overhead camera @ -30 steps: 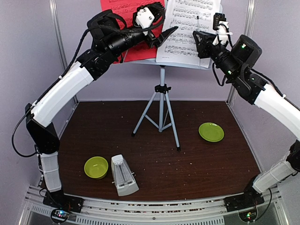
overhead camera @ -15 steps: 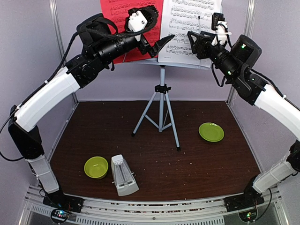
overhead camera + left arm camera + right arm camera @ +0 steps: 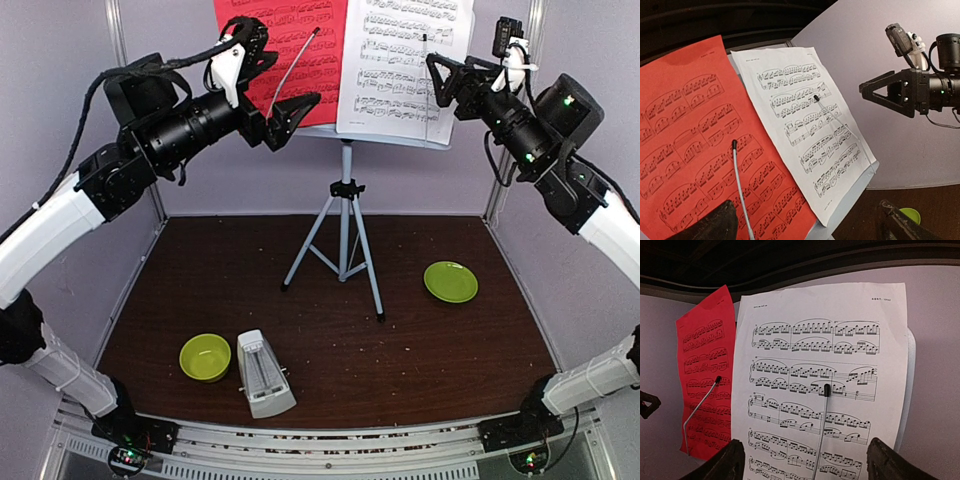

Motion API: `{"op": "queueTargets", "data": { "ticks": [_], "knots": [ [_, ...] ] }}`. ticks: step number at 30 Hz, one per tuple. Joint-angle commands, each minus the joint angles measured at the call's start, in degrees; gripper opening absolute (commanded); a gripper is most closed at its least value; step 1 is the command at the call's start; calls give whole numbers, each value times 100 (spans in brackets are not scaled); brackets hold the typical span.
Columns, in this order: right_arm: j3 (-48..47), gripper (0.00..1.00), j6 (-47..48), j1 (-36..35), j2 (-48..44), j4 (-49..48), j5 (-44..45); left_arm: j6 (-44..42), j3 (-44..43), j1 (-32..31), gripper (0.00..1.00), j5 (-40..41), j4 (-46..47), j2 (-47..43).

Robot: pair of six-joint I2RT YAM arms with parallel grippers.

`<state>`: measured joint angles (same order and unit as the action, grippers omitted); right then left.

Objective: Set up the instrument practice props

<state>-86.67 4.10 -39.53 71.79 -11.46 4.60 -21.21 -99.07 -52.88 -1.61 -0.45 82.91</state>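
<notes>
On stand (image 3: 346, 170) — red sheet (image 3: 325, 70), white sheet (image 3: 400, 60)

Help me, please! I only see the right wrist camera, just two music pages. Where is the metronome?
Observer: The metronome sits on the table, near its front edge, next to a green bowl.
Operator: What holds them up?
Observer: A tripod standing in the middle of the table.
Operator: Is the left arm grabbing anything?
Observer: No, the left fingers are open and empty.
</notes>
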Motion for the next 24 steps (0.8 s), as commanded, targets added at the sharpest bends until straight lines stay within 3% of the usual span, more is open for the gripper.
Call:
{"op": "queueTargets", "data": {
  "ticks": [1,6,12,24],
  "knots": [
    [230,85,-238,-11,-262,407,-223,1062,370,-3,98,493,-249,-442],
    [506,88,-654,-10,-466,790,-222,1912,492,-3,98,1523,-569,-773],
    [1183,88,-1061,-7,-859,654,-323,2152,155,165,97,2449,-1469,-756],
    [2171,88,-1436,-15,-1326,316,-468,3399,243,1479,76,761,-1730,-837]
  ]
}}
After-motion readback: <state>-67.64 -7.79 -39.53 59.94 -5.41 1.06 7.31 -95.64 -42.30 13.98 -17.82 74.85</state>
